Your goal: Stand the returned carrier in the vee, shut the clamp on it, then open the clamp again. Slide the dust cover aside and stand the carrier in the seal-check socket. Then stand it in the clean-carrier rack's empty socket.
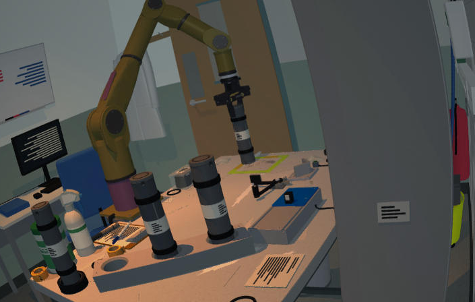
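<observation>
The returned carrier, a grey cylinder with black bands and a white label, stands upright at the near corner of the yellow-green taped square at the far side of the table. My gripper is closing around its top end. The clamp with its black lever sits in front of the square, the grey vee block to its right. The seal-check box with its blue dust cover lies nearer. The clean-carrier rack holds two upright carriers, with an empty socket at its left end.
A door and whiteboard are behind the table. A large grey cylinder fills the right foreground, hiding part of the table. Another carrier stands at the left corner beside a spray bottle, tape rolls and a tray.
</observation>
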